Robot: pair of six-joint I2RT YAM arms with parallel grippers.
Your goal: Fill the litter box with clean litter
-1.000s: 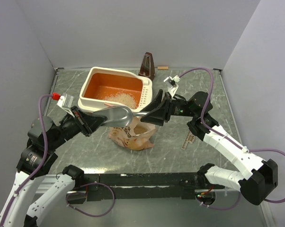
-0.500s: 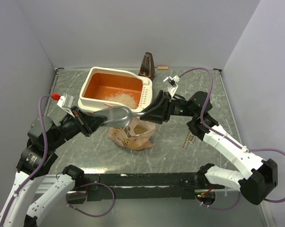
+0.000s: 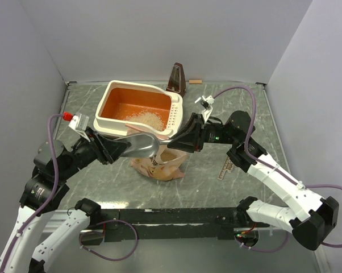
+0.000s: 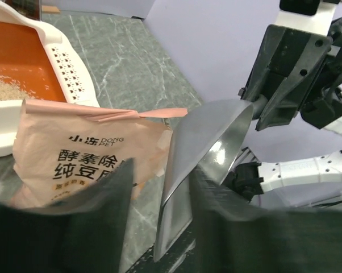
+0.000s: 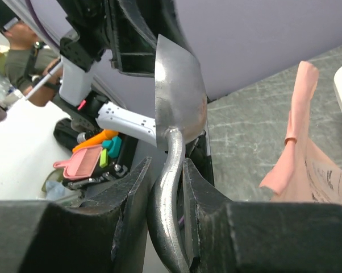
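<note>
Right hand (image 3: 181, 138) clenches the metal scoop's (image 3: 141, 145) handle above the tan bag (image 3: 162, 166) — left hand (image 3: 120, 149) released, fingers straddling its bowl. Behind sits the litter box (image 3: 159, 90), holding clean litter (image 3: 144, 118).

Blurred dark in left wrist view: fingers (image 4: 74, 227) of left gripper (image 4: 161, 169); contact with shiny grey metal scoop (image 4: 205, 148) between them indeterminate. In same view, cream-white plastic litter box with orange interior (image 4: 69, 74) cut off by left edge. From above, upper part of crinkled tan printed bag (image 3: 159, 166) hidden under scoop; its print too small to read.
</note>
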